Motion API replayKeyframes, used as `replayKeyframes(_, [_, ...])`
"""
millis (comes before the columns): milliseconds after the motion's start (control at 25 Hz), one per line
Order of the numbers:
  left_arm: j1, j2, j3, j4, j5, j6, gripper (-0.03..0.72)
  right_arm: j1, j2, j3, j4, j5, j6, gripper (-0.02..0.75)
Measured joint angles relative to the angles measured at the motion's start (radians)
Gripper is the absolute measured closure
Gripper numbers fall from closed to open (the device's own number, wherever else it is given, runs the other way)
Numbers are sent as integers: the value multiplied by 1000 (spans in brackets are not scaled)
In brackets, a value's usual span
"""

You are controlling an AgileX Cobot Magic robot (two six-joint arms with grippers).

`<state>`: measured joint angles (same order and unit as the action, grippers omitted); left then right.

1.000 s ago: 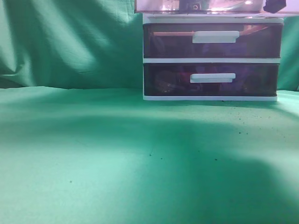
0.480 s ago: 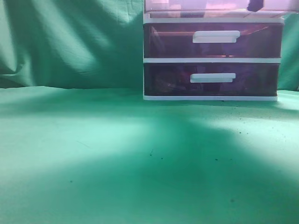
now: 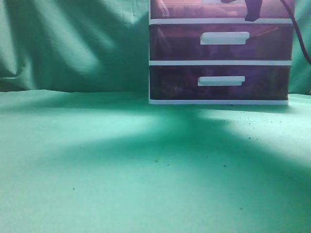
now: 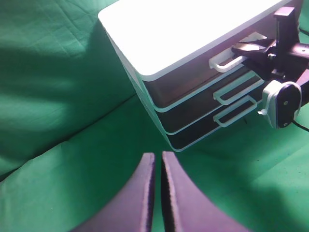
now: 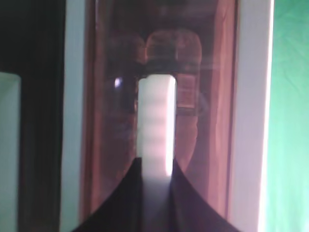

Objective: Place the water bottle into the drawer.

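Right gripper (image 5: 155, 163) clamped on the white bar handle (image 5: 155, 111) of the drawer (image 5: 111, 121), one dark finger pressed against each side of the bar, no gap visible in the right wrist view

Top slot of the white-framed cabinet (image 4: 193, 29) for that drawer; translucent purple-red front. Looks about flush with the frame from the left wrist view, though hard to say exactly. Only the bottom strip visible at the upper edge of the exterior view, with the right gripper as a dark shape in front of it

Behind the translucent front: a blurred rounded shape (image 5: 174, 53), just above and behind the handle. Too smeared to confirm as the water bottle; cannot tell

Left gripper (image 4: 158, 191) pinched nearly shut, just a thin slit between the two dark fingers, nothing in it. Hovering over the green cloth (image 3: 121, 170), well apart from the cabinet, pointed toward its front corner

Also in the left wrist view: right gripper at the topmost of three white handles, wrist camera housing (image 4: 282, 99) hanging just below it

Two lower drawers (image 3: 175, 46) closed, each handle free. Dark cable (image 3: 300, 41) running down past the cabinet's right edge. Cabinet standing on the cloth, cloth backdrop behind
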<state>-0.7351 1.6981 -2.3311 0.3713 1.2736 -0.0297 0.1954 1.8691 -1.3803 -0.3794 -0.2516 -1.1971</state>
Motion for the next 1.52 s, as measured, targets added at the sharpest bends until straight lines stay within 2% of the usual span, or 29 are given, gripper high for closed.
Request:
replayKeyframes(320, [0, 0, 0, -4, -2, 8, 688, -12, 12, -15, -86, -29, 158, 661])
replayKeyframes(520, [0, 0, 0, 4, -24, 8, 688, -19, 8, -19, -107, -42, 384, 435])
replayKeyframes(600, [0, 0, 0, 6, -25, 10, 688, -21, -5, -14, -158, -31, 467, 372])
replayKeyframes(680, [0, 0, 0, 24, -27, 10, 688, -21, -24, 7, -223, -31, 569, 384])
replayKeyframes(720, [0, 0, 0, 31, -26, 10, 688, -21, -40, 18, -261, -35, 612, 343])
replayKeyframes(800, [0, 0, 0, 33, -27, 10, 688, -23, -79, 54, -333, -53, 705, 352])
replayKeyframes(1040, [0, 0, 0, 28, -27, 10, 688, -23, -211, 181, -461, -101, 892, 352])
replayKeyframes(1120, [0, -4, 0, 2, -27, 18, 688, -23, -267, 228, -512, -103, 978, 352])
replayKeyframes(1240, [0, -34, 0, -103, -25, 64, 688, -17, -391, 309, -618, -103, 1187, 352])
replayKeyframes(1400, [0, -120, 0, -228, -19, 97, 688, -1, -588, 396, -860, -115, 1565, 564])
replayKeyframes(1440, [0, -145, 0, -250, -9, 109, 688, -1, -636, 409, -949, -123, 1660, 633])
replayKeyframes(1520, [0, -187, 0, -276, 6, 118, 688, 1, -720, 425, -1145, -144, 1934, 702])
